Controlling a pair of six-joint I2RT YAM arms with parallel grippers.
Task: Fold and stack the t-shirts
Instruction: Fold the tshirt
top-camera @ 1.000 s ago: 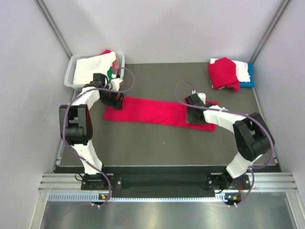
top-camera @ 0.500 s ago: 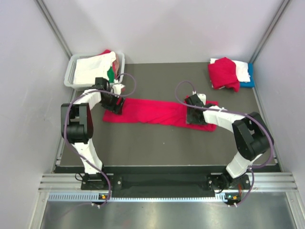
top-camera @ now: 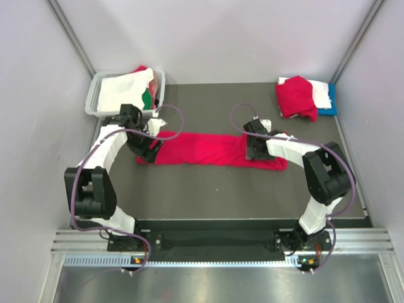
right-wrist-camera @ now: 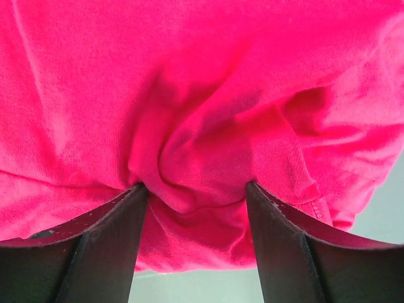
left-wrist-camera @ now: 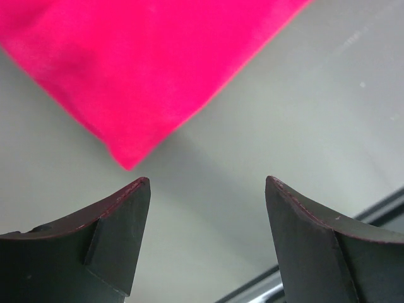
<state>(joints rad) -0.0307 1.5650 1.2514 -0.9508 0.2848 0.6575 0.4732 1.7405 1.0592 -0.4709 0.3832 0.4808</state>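
Observation:
A red t-shirt (top-camera: 202, 149) lies folded into a long strip across the middle of the table. My left gripper (top-camera: 146, 150) hovers open just off its left corner (left-wrist-camera: 126, 63), with only bare table between the fingers (left-wrist-camera: 207, 180). My right gripper (top-camera: 252, 150) presses down on the strip's right end, jaws apart, and a bunch of red cloth (right-wrist-camera: 189, 95) bulges between its fingers (right-wrist-camera: 196, 186). At the back right, a folded red t-shirt (top-camera: 297, 96) rests on a white one (top-camera: 322, 93) and a blue one (top-camera: 328, 110).
A pale plastic tub (top-camera: 95, 101) at the back left holds white cloth (top-camera: 123, 90) with some red and green showing. Grey walls close in the left, back and right sides. A metal rail (top-camera: 221, 243) runs along the near edge.
My left arm swung its elbow outward and the gripper slid nearer, from on the shirt's left end to just off its corner. The right gripper barely moved and its jaws widened slightly.

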